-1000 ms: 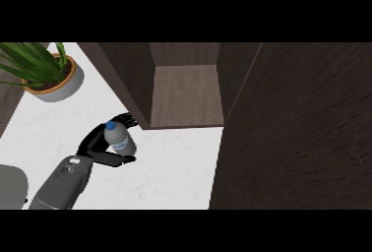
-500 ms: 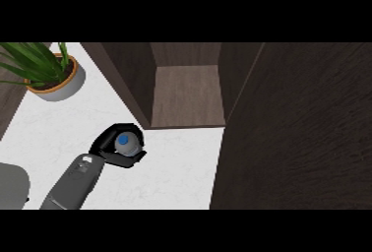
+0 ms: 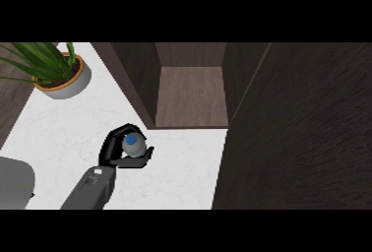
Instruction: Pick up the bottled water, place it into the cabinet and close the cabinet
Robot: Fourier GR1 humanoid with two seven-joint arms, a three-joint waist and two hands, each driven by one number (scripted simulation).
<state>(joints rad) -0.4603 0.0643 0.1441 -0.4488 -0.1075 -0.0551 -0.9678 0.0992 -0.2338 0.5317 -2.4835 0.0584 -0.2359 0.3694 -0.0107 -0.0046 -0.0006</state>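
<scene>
Head view, looking steeply down on the white speckled counter top (image 3: 73,133). I have the clear plastic water bottle with a blue cap (image 3: 132,146) in my black left hand (image 3: 118,150), whose fingers and thumb are curled round the bottle's body, so that I see mostly the cap from above. The bottle is held over the counter, just short of the open front of the dark wooden cabinet (image 3: 190,93), whose bare lighter brown shelf shows between its two side walls.

Progress, as I judge it: the pick-up is done; placing the bottle on the shelf and closing the cabinet are both left.

Hard to read: the large dark brown panel (image 3: 305,128) filling the right side is probably the open cabinet door, but its hinge is not visible. My right hand shows nowhere. A grey rounded shape (image 3: 13,183) at the lower left edge is cut off and unidentifiable. A potted green plant in a grey pot (image 3: 62,74) stands well apart at upper left.
</scene>
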